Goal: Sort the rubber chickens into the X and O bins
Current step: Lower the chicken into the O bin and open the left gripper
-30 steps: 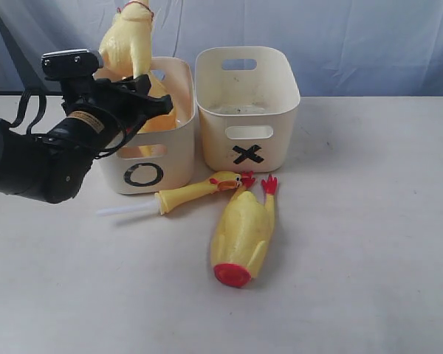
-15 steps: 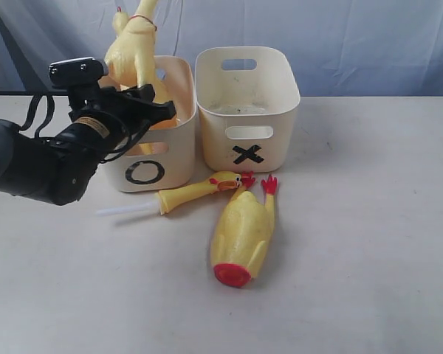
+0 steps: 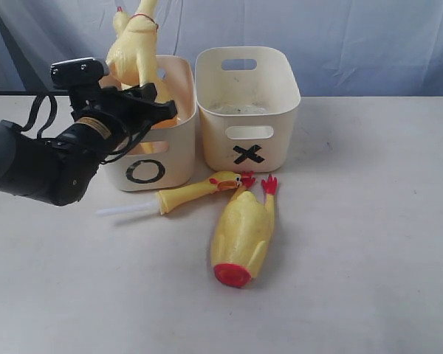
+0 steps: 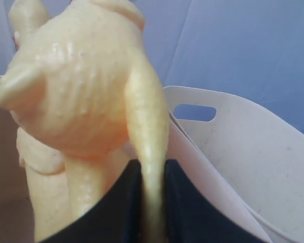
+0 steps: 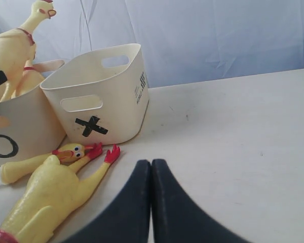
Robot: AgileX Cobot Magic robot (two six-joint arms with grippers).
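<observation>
Exterior view: black O on the O bin (image 3: 179, 144), black X on the X bin (image 3: 279, 125) beside it. The left arm reaches in from the left, left gripper (image 3: 153, 103) clamped on a long chicken (image 3: 133, 48) held upright over the O bin. Small thin chicken (image 3: 196, 192) and headless chicken (image 3: 244, 225) lie on the table (image 3: 369, 221) before the bins. Left wrist view: black fingers (image 4: 124, 207) pinch its leg. Right wrist view adds an unreadable barcode label (image 5: 142, 81) on the X bin, a second chicken (image 5: 28, 78) inside the O bin, and the right gripper (image 5: 151, 167) pressed together, empty.
</observation>
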